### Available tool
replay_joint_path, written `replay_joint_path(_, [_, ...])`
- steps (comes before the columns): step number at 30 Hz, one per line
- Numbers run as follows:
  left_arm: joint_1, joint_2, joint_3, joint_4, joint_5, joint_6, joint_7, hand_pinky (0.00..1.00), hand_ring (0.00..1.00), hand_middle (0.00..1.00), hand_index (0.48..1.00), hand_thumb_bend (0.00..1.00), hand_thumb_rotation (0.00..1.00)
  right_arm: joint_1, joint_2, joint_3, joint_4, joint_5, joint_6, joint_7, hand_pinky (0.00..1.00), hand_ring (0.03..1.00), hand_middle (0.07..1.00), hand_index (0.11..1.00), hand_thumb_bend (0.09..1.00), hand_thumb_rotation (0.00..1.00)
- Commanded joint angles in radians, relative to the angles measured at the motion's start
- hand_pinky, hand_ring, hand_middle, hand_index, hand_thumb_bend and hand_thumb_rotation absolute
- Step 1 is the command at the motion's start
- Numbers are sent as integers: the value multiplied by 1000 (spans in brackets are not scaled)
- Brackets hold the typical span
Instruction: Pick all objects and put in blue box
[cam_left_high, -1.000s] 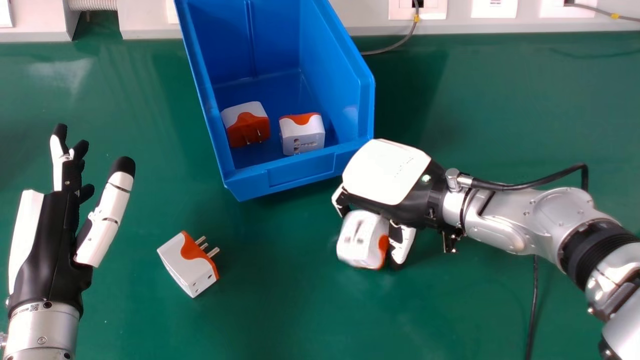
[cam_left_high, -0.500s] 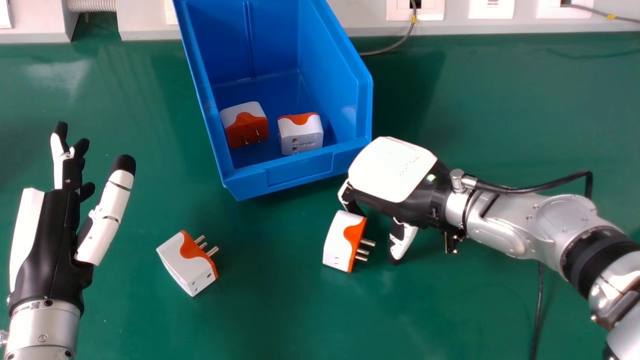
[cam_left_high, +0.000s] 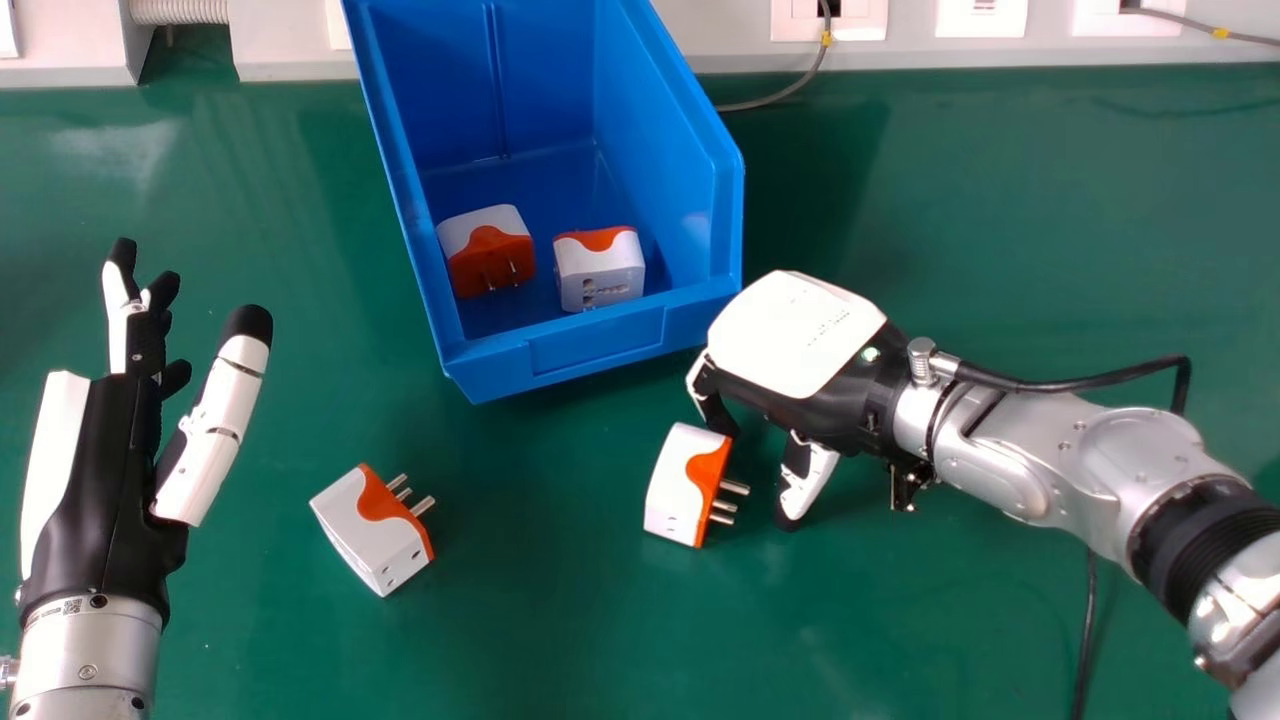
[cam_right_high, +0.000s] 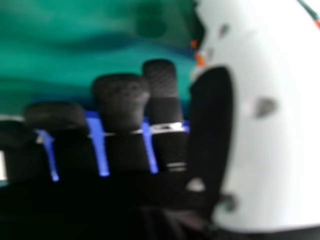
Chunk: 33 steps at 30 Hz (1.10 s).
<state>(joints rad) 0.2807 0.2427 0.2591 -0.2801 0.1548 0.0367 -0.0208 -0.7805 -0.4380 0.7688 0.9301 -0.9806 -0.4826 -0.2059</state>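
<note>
Two adapters (cam_left_high: 598, 272): inside blue box (cam_left_high: 597, 347), side by side
Right hand (cam_left_high: 795, 335): thumb spread from fingers, over surface (cam_left_high: 540, 630)
Near adapter (cam_left_high: 675, 485): on surface beside right hand's fingers, prongs facing thumb; contact unclear
Far adapter (cam_left_high: 368, 530): on surface, between near adapter and left hand (cam_left_high: 105, 480)
Left hand: spread

The head camera looks forward and down across the green surface (cam_left_high: 540, 630); the other looks closely along the right hand (cam_left_high: 795, 335), sharing some surface.
</note>
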Motion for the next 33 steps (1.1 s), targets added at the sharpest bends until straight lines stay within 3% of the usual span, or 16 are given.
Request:
replay_joint_path(1, [-7,-2,2,-17,-10,-6,2,925,987,986,986,449,867,34,-1,-14,-20,5,52,12,30,72,142,469,482,150])
replay_joint_path(5, [-13,-2,2,-10,-12,-7,2,925,988,986,987,449,867,69,-25,-44,-80,15,75,10,31,72,142,469,482,149])
replay_joint_path(11, [-18,4,-3,0,0,-14,4,926,988,986,986,448,867,150,-62,-94,-223,23,122,4,31,73,142,469,483,150])
replay_joint_path(15, [-20,7,-3,8,0,-22,4,926,987,986,986,448,867,193,-106,-109,-334,-9,136,-20,73,122,203,470,484,151])
replay_joint_path(18, [-24,10,-3,24,-1,-34,4,926,987,986,986,444,867,221,-134,-132,-400,-8,119,-22,212,265,344,477,488,152])
replay_joint_path(25, [-26,14,1,42,-3,-55,3,926,988,986,987,441,867,269,-188,-176,-530,-3,71,-19,318,383,455,484,493,151])
replay_joint_path(28, [-26,14,1,46,-1,-61,4,927,988,986,987,444,867,278,-199,-194,-555,6,51,-13,468,556,608,625,515,165])
replay_joint_path(33, [-27,16,1,55,1,-72,5,927,988,986,987,447,868,296,-218,-225,-610,13,35,22,604,710,751,760,539,174])
